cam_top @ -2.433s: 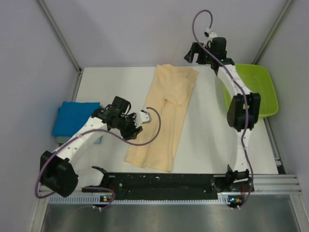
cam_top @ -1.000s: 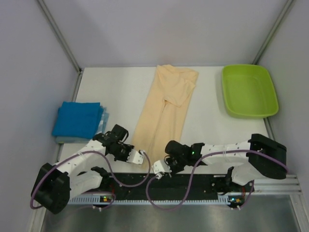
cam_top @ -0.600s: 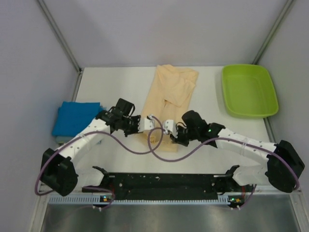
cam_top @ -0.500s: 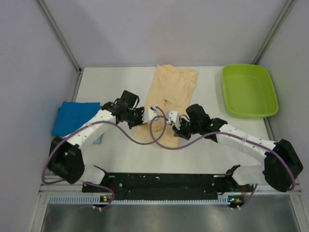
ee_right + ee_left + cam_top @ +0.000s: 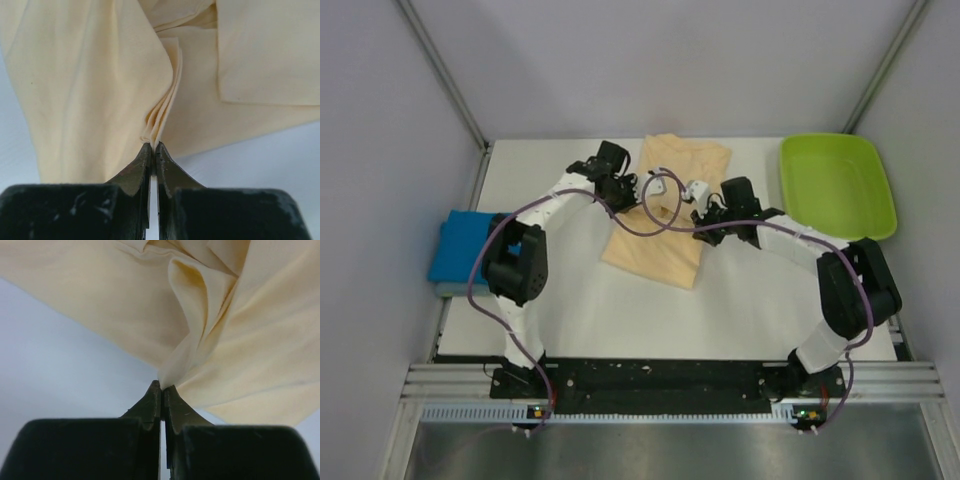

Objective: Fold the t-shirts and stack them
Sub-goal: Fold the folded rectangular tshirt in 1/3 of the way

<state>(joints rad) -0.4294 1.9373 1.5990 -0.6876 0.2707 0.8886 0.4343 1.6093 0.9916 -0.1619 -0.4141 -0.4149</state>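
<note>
Arms stretched forward, my left gripper (image 5: 162,390) and right gripper (image 5: 153,148) each clamp the pale peach-cream cloth t-shirt (image 5: 658,245).

This is a robotics lab cell, not anybody's home or shop. The white table (image 5: 580,310) is boxed in by plain pale grey panels (image 5: 650,60), with bare aluminium struts (image 5: 440,70) running up the corners. Along the near edge a black mounting rail (image 5: 660,378) sits on slotted metal profile (image 5: 880,378). The left arm (image 5: 515,270) and the right arm (image 5: 845,290), white and jointed, stand at its two ends. Purple cable (image 5: 472,280) loops loose off the arms, and small lights (image 5: 535,411) glow by the bases.
</note>
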